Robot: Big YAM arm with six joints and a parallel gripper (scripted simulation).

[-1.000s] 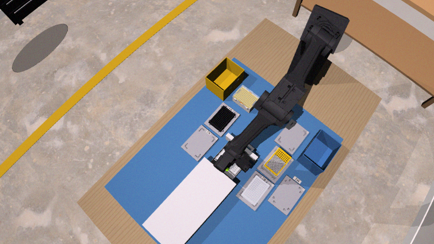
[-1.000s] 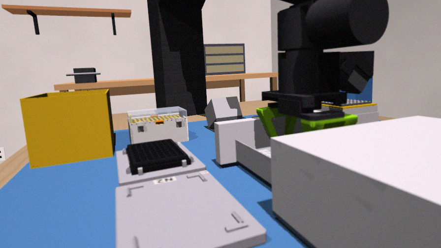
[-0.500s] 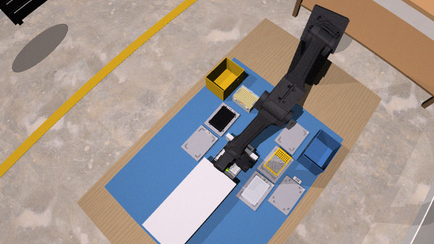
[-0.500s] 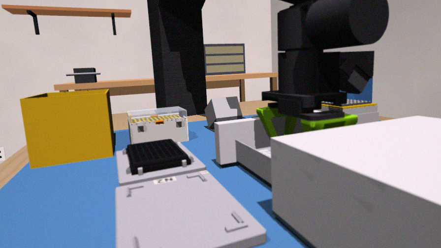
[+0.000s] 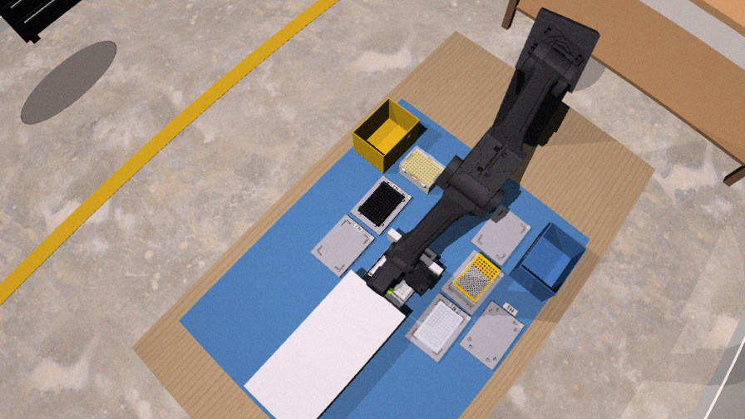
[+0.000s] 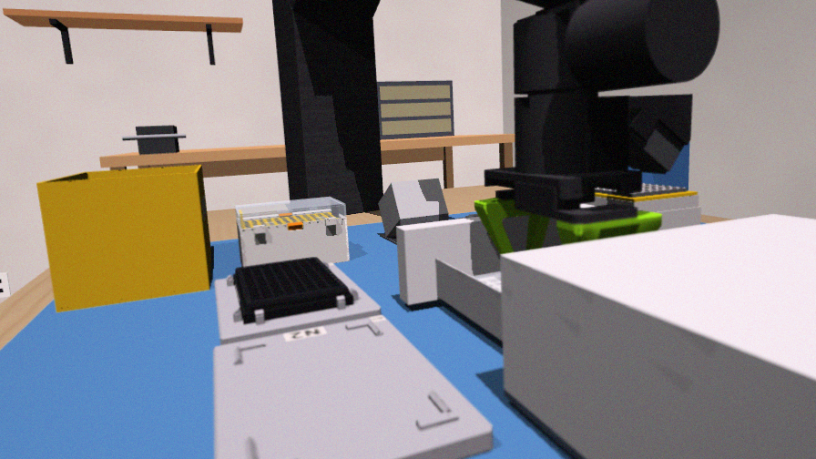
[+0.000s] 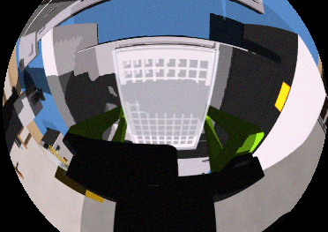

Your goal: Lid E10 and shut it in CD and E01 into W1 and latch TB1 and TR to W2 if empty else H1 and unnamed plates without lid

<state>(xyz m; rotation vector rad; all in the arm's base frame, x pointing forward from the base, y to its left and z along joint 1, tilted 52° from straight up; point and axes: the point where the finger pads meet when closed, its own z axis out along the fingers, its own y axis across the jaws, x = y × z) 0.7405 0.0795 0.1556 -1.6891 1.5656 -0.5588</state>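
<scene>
My gripper [image 5: 400, 284] is shut on the white assay plate [image 7: 164, 100], its green fingers [image 6: 566, 227] gripping the plate's two long sides. It holds the plate level over the open drawer [image 6: 458, 276] of the white cooler CD [image 5: 325, 347], close to the housing's front. I cannot tell whether a lid is on this plate or whether it touches the drawer floor. The black assay plate [image 5: 380, 204] lies on its nest, and it also shows in the exterior view [image 6: 289, 287]. Nest N2 [image 5: 341, 244] holds nothing.
The yellow bin W1 [image 5: 386, 133] stands at the back, with tip box TB1 [image 5: 421, 168] beside it. The yellow-framed tip rack TR [image 5: 476, 277], another white plate [image 5: 437, 327], two bare nests [image 5: 491, 332] [image 5: 500, 236] and the blue bin W2 [image 5: 549, 266] are to the right.
</scene>
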